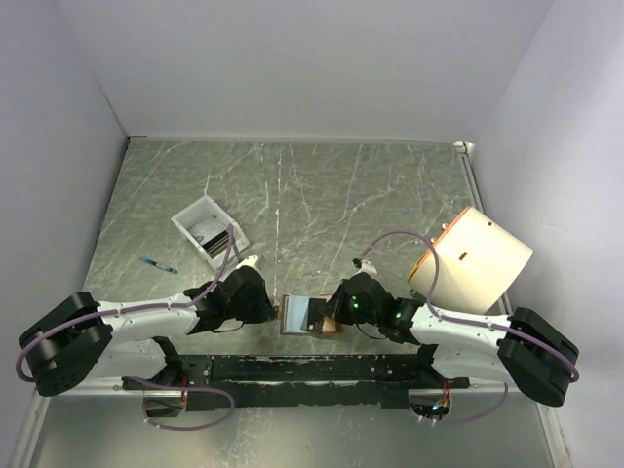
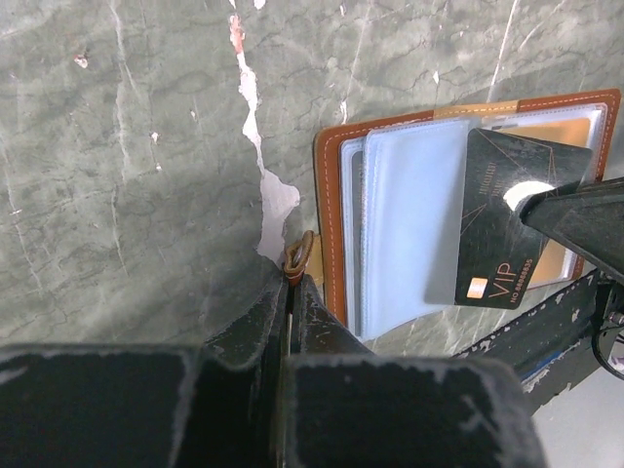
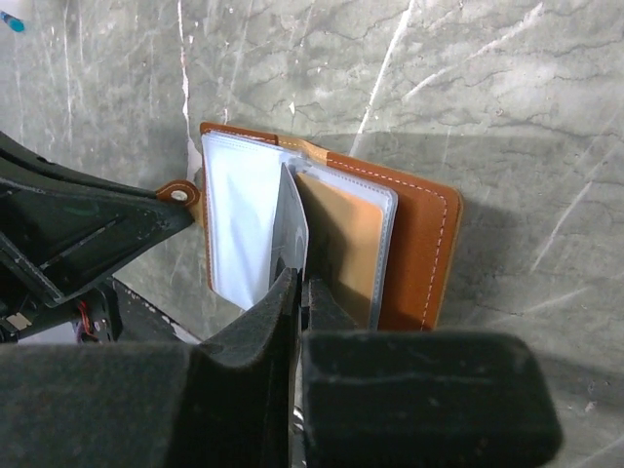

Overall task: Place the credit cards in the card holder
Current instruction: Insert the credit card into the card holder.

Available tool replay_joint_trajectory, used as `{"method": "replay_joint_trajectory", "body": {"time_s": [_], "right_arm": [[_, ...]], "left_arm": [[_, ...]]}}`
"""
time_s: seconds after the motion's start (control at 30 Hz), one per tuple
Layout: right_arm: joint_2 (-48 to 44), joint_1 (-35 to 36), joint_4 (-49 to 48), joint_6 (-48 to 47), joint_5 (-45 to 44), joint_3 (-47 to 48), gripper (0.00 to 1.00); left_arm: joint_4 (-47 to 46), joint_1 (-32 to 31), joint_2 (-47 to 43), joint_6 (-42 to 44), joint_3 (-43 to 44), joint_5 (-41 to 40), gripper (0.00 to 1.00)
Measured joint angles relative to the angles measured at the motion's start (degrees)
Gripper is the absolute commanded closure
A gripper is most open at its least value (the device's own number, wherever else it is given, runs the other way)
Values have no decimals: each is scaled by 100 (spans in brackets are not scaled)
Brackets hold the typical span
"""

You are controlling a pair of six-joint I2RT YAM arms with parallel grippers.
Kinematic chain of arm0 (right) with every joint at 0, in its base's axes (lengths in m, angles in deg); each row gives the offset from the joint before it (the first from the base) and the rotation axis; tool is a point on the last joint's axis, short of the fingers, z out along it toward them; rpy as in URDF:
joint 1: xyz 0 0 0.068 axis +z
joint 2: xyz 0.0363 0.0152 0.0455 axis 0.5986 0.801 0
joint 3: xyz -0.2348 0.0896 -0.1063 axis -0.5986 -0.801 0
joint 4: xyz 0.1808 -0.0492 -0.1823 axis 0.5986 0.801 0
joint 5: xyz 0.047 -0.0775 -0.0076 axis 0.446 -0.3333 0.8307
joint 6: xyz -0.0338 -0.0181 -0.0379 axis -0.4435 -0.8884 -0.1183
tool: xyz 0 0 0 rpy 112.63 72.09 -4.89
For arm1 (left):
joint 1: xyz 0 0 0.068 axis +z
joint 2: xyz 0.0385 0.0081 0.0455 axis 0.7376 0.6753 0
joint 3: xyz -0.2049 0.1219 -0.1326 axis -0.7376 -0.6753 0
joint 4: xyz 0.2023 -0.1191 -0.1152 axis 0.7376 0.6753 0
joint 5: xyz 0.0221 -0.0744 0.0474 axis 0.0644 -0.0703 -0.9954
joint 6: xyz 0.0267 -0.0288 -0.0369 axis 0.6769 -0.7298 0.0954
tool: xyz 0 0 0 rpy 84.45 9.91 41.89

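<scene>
The brown card holder [image 1: 310, 315] lies open on the table between my two grippers, its pale blue-grey sleeves [image 2: 409, 234] fanned out. My left gripper [image 2: 292, 278] is shut on the holder's snap tab [image 2: 298, 253] at its left edge. My right gripper [image 3: 300, 283] is shut on a dark credit card [image 2: 507, 219] marked VIP, which sits tilted with one end among the sleeves. In the right wrist view this card [image 3: 293, 219] stands on edge between a white sleeve and a sleeve over an orange-gold card [image 3: 346, 244]. More credit cards [image 1: 208, 234] lie in the white tray.
The white tray [image 1: 188, 216] sits on the left of the table beyond my left arm. A large cream cylinder with an orange rim [image 1: 478, 261] lies on its side at the right. A small blue pen [image 1: 158, 264] lies left of the tray. The dark base rail [image 1: 312, 369] runs just on my side of the holder.
</scene>
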Motion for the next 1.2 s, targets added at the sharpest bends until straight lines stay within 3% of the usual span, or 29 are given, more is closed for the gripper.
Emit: {"method": "replay_joint_trajectory", "body": {"time_s": [0.7, 0.8, 1.03, 1.2], "right_arm": [[-37, 0, 33, -44, 118, 33, 100], [-22, 0, 0, -87, 138, 33, 96], [459, -11, -168, -260, 205, 184, 97], [540, -11, -212, -348, 236, 245, 87]], "left_arm": [[44, 0, 170, 87, 151, -15, 93], [44, 0, 173, 87, 153, -13, 93], [63, 0, 258, 136, 229, -20, 93], [87, 0, 284, 168, 262, -24, 93]]}}
